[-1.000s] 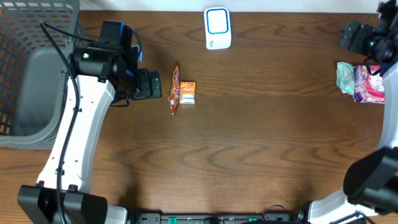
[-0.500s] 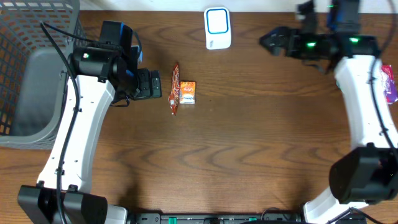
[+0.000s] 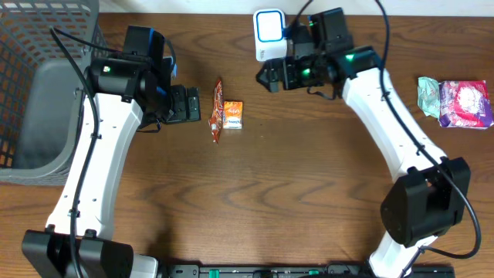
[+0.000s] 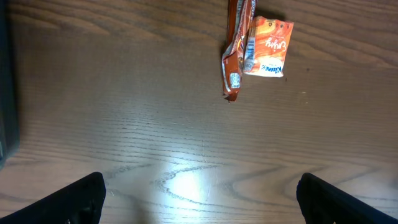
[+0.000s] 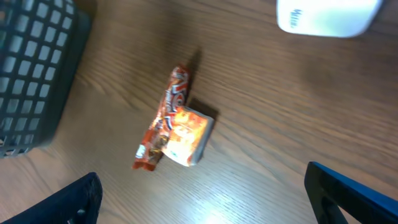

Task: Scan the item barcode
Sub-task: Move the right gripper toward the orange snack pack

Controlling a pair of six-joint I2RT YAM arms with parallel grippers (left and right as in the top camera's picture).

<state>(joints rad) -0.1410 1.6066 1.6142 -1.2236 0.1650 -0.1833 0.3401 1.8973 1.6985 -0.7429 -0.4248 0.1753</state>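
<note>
Brown wood-grain table point(image 3: 293, 177) fills the overhead view. Above it the left claw point(image 3: 196, 104) has its jaws spread wide with nothing in them. Just past its tips lies a long orange wrapper point(image 3: 217, 110), and a small orange box point(image 3: 232, 114) touches the wrapper's far side. The right claw point(image 3: 266, 76) hangs just beside the white scanner point(image 3: 269, 35), jaws equally wide and empty; wrapper and box lie near, ahead of its tips. A grey basket point(image 3: 31, 46) stands behind the left claw, cut off by the frame. Two crumpled packets point(image 3: 455, 103) sit well behind the right claw, their print too small to read

From the left wrist, the left claw point(image 4: 200, 186) shows only two dark fingertips point(image 4: 78, 198) at the bottom corners, with bare wood between them. Ahead, the wrapper point(image 4: 236, 50) runs off the top edge and the box point(image 4: 268, 47) lies against it; I cannot make out a barcode on either

The right wrist view is blurred. The right claw point(image 5: 202, 186) is again just two tips at the lower corners, far apart and gripping nothing. Ahead lie wrapper point(image 5: 163, 121) and box point(image 5: 186, 138), touching. The scanner point(image 5: 326, 15) is cropped at the top, the basket point(image 5: 31, 68) at the left
</note>
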